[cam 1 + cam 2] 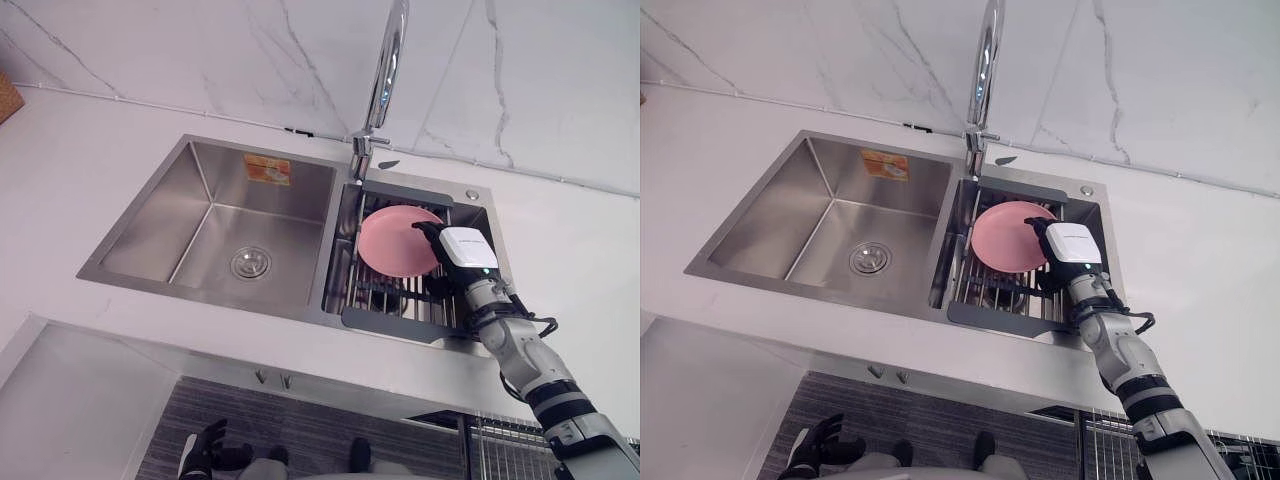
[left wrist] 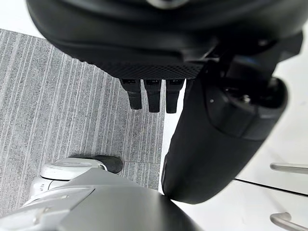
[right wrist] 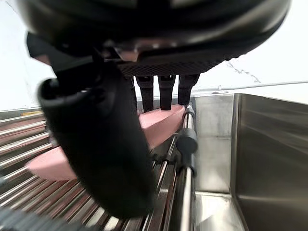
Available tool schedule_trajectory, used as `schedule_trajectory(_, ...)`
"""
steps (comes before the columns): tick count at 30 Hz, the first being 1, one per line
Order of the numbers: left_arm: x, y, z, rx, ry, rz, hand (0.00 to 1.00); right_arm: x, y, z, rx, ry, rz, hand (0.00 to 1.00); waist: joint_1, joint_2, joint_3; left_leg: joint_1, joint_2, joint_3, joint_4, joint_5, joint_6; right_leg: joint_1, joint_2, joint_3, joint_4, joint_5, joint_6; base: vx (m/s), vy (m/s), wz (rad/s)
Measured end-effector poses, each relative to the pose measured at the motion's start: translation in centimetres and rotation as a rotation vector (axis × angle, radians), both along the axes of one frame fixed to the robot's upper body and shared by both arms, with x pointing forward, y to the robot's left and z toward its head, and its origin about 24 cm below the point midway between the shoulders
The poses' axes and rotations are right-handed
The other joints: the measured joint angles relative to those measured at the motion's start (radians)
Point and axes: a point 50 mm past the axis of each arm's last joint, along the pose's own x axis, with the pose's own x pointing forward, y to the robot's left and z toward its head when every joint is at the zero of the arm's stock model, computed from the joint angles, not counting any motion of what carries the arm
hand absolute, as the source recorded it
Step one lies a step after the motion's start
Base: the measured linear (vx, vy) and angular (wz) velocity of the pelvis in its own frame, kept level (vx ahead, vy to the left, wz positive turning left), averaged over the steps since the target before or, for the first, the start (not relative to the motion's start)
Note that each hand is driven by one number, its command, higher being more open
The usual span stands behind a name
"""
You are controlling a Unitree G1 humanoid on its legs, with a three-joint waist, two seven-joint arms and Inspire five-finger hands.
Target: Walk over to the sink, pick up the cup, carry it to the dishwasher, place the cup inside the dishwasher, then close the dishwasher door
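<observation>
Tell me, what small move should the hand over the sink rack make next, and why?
Probably ease the right hand down and curl its fingers round the pink dish: the fingers are straight, just above the dish on the rack, gripping nothing yet.

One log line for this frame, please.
phase: reach | right hand: open, at pink dish in sink rack | left hand: open, idle low
</observation>
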Motion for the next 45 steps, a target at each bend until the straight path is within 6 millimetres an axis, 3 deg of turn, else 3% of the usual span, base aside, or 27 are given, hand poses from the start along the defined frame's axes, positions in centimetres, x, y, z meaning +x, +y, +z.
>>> schedule_trajectory(15, 0.8, 0.3, 0.3, 0.015, -0.03, -0.001, 0.9, 0.6, 0.5, 1.4, 0.056, -0.079, 0.016, 0.3, -0.001, -0.015, 0.036, -0.007, 0.008, 0.015, -0.006, -0.001, -0.001, -0.016, 0.008, 0.014, 0.0, 0.0, -0.001, -0.01, -0.004, -0.02)
schedule_trajectory(24, 0.8, 0.3, 0.4, 0.018, -0.034, -0.002, 0.9, -0.3, 1.6, 2.1, 0.115, -0.111, 0.065, 0.3, 0.0, -0.019, 0.042, 0.002, 0.016, 0.05, -0.005, -0.002, -0.002, -0.022, 0.012, 0.048, 0.0, 0.001, -0.001, 0.01, -0.001, -0.12)
schedule_trajectory(30, 0.9, 0.5, 0.4, 0.023, -0.039, -0.004, 0.9, -1.2, 2.6, 2.9, 0.071, -0.121, 0.181, 0.3, -0.001, -0.029, 0.048, 0.007, 0.015, 0.056, -0.002, -0.005, -0.005, -0.02, 0.011, 0.056, 0.001, 0.001, -0.001, -0.01, -0.001, -0.04)
schedule_trajectory(36, 0.8, 0.5, 0.4, 0.026, -0.034, -0.011, 0.9, -2.3, 5.0, 4.6, 0.031, -0.181, 0.363, 0.3, 0.001, -0.029, 0.047, 0.02, 0.018, 0.063, 0.002, -0.01, -0.006, -0.008, 0.013, 0.058, 0.002, 0.001, -0.001, -0.03, -0.006, -0.01)
schedule_trajectory(45, 0.7, 0.5, 0.3, 0.026, -0.029, -0.011, 0.9, -2.9, 4.8, 5.6, -0.048, -0.212, 0.4, 0.3, 0.002, -0.03, 0.045, 0.029, 0.018, 0.076, 0.003, -0.012, -0.007, -0.008, 0.014, 0.068, 0.003, 0.003, 0.0, -0.02, -0.002, -0.04)
